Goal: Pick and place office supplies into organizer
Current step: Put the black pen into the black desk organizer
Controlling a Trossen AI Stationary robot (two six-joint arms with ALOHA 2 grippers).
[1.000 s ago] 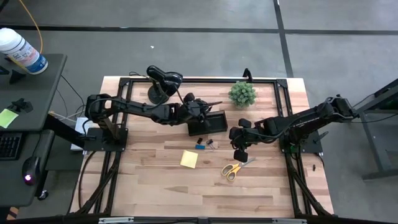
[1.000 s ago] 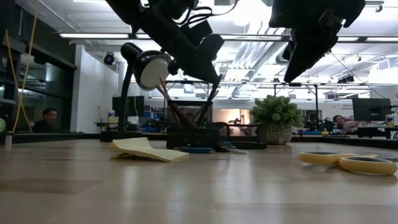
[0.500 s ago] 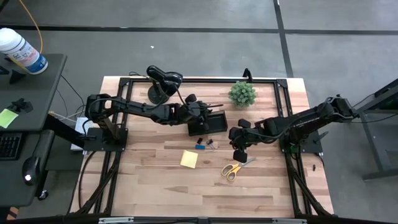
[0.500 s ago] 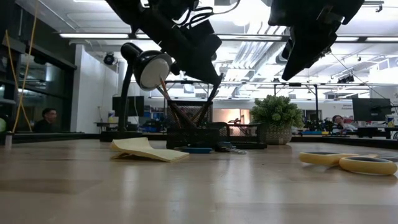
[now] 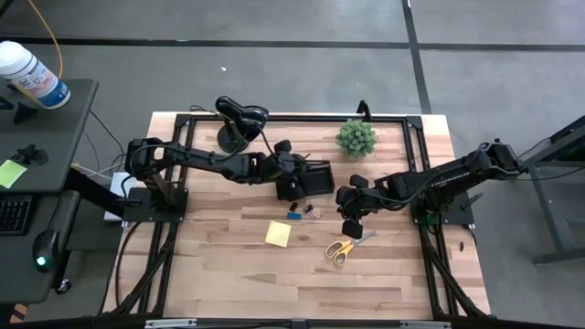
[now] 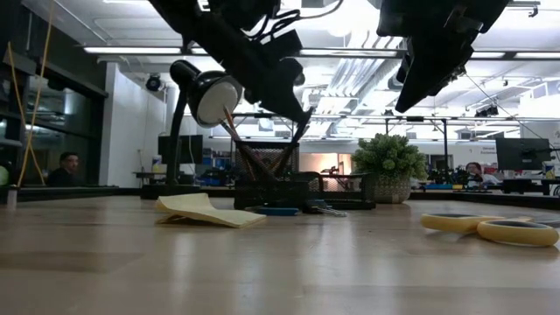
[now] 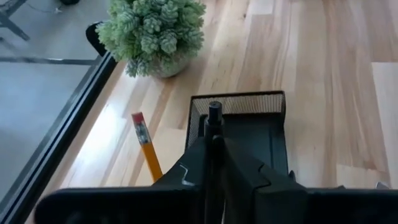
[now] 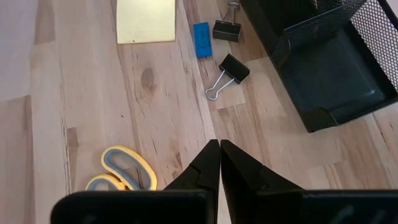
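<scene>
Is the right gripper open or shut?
Shut. In its wrist view the right gripper has both fingers pressed together with nothing between them, hovering above the table near the scissors.

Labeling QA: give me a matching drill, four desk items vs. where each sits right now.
Items:
1. scissors
2. sticky-note pad
3. pencil
4. potted plant

Places:
A. standing in the organizer cup section
B. table's far edge, beyond the organizer
C. flat on the wood, just under the right gripper
D. flat on the wood, near side of the organizer

Pairs: 1-C, 2-D, 3-A, 4-B
</scene>
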